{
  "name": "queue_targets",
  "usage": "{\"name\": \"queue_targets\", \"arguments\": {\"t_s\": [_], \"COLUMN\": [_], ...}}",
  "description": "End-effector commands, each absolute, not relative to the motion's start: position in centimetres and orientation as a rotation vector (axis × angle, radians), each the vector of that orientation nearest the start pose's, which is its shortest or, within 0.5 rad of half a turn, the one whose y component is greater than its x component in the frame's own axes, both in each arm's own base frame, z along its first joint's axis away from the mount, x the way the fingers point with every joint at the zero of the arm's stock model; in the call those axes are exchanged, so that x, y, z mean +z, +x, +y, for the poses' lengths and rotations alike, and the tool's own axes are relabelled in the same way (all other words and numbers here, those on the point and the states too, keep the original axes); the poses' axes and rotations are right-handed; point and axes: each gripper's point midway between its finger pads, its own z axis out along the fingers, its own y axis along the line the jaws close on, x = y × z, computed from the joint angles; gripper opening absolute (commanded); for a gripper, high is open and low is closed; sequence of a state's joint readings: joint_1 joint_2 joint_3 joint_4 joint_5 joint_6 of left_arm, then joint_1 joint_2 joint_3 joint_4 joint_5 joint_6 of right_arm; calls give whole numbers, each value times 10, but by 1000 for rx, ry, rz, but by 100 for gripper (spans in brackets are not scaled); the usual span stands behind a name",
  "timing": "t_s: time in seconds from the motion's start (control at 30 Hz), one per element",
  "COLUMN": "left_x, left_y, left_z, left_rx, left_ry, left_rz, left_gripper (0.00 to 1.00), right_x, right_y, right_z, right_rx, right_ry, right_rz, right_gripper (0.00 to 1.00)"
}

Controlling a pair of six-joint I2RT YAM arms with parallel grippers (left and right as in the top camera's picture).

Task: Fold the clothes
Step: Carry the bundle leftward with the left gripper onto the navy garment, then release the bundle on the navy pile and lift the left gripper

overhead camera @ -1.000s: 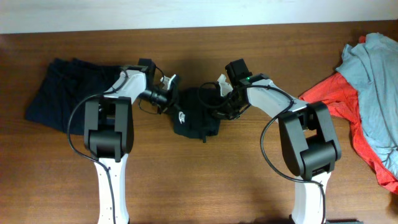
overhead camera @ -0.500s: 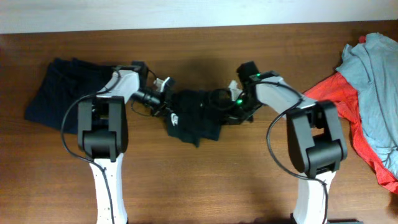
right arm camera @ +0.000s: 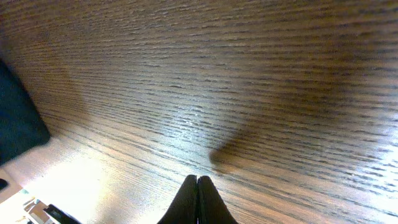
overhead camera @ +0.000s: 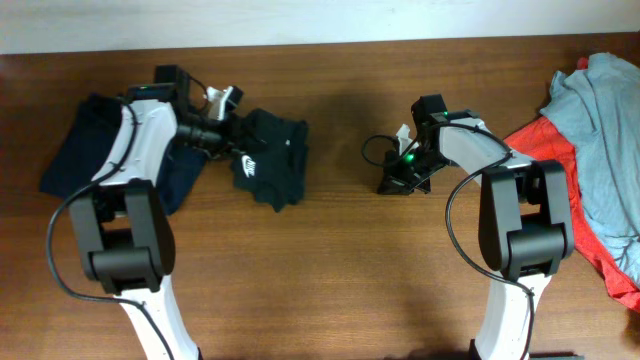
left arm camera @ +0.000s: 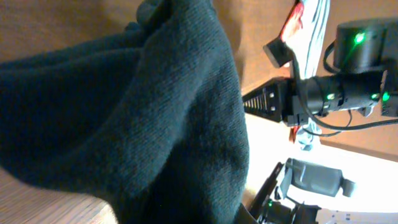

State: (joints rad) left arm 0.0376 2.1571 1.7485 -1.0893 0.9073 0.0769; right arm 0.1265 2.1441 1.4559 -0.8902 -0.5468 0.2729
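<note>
One brown wood-grain table (overhead camera: 330, 290), bunched dark T-shirt (overhead camera: 268, 165), white wall (overhead camera: 300, 20) behind

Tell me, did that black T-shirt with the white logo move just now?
Yes: the black T-shirt went left across the table, toward the navy garment.

White-and-black arms (overhead camera: 135, 145) with looping black cables (overhead camera: 452, 215).

left gripper (overhead camera: 232, 141) pinching T-shirt (overhead camera: 268, 165), arm reaching left | right gripper (right arm camera: 198, 186) fully closed, angled downward
</note>
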Motion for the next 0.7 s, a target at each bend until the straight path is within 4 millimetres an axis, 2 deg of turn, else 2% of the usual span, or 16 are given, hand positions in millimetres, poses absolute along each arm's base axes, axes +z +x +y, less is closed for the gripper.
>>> {"name": "queue_targets", "arguments": {"t_s": [0.0,0.17,0.27,0.3,0.33,0.43,0.53,0.67], "left_x": [135,148,152,151,150,145,139,130], "left_y": [439,442,438,437,436,435,433,433], "left_z": [-93,-45,-6,8,30,70,103,136], "left_rx": [-1275,-1222,-1164,-1135,-1099,-992,-867,-692], "left_ry": [90,-7,-106,-144,-205,-238,-242,-213], "left_rz": [2644,2594,2583,2584,2578,2561,2558,2576], "left_gripper": [1,1,0,0,1,0,0,0], "right_x": [4,4,4,4,4,4,4,4], "right_y": [375,374,375,375,375,375,375,375], "right_z": [139,139,139,139,139,139,139,139], "right_rx": [851,852,851,852,851,851,851,851], "right_ry": [202,202,203,202,202,202,202,202], "right_rz": [3134,3135,3135,3135,3134,3134,3134,3134], "right_gripper": [4,4,4,4,4,4,4,4]}}
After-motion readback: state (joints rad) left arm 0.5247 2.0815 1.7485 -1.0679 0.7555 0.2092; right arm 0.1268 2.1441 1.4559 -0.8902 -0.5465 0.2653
